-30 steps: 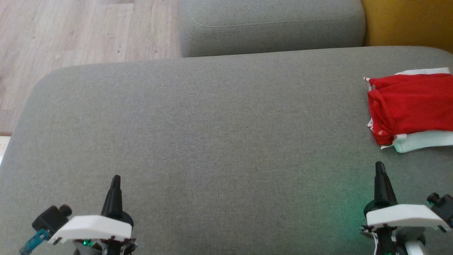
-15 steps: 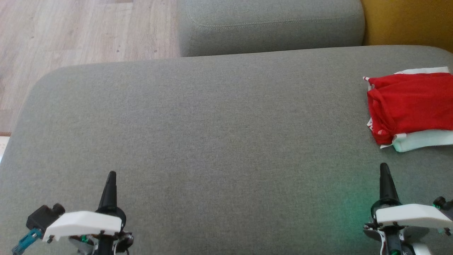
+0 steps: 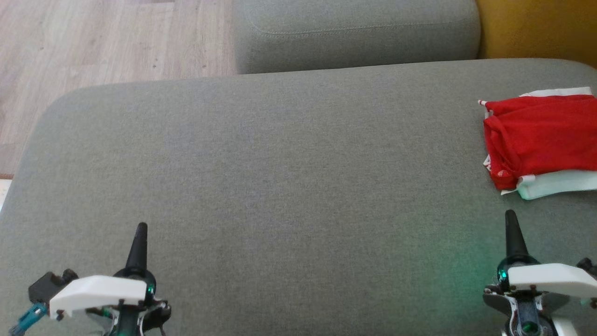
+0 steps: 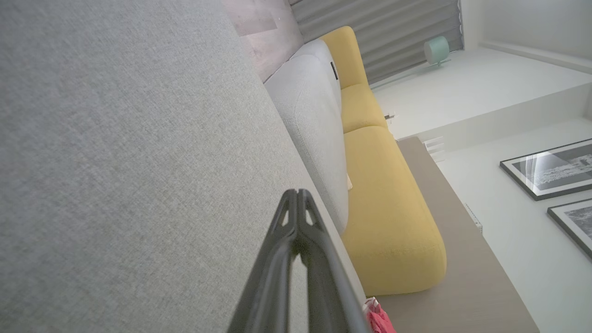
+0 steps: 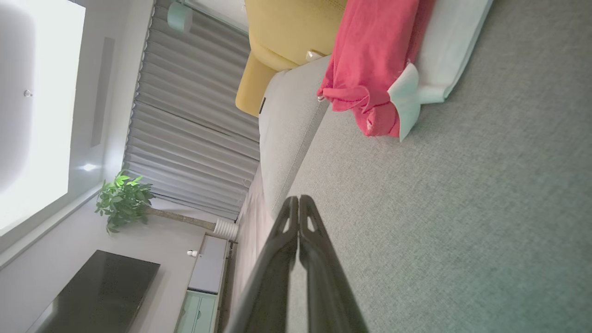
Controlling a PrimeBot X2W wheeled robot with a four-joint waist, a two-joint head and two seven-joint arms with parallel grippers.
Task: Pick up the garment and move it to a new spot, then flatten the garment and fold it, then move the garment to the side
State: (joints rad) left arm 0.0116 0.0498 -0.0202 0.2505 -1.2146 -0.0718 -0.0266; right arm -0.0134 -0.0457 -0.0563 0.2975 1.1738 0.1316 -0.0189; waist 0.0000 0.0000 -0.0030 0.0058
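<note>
The garment (image 3: 541, 137) is a folded red piece with white trim, lying on the grey cushion (image 3: 280, 163) at the far right edge of the head view. The right wrist view shows the garment (image 5: 370, 60) at top centre, its white edge lowest. My right gripper (image 3: 511, 219) is shut, empty, a short way in front of the garment, not touching it. My left gripper (image 3: 140, 232) is shut and empty over bare cushion at the lower left. In both wrist views the fingertips of the left gripper (image 4: 297, 194) and of the right gripper (image 5: 298, 200) press together.
A second grey cushion (image 3: 357, 32) sits behind the big one, with a yellow seat (image 3: 536, 28) to its right. Wooden floor (image 3: 93, 42) lies beyond the cushion's rounded left edge. A tiny bit of red cloth (image 4: 380, 319) shows in the left wrist view.
Both grippers have edged a little toward the top of the view, the left one sliding slightly left. Both stay shut. The garment has not moved.
</note>
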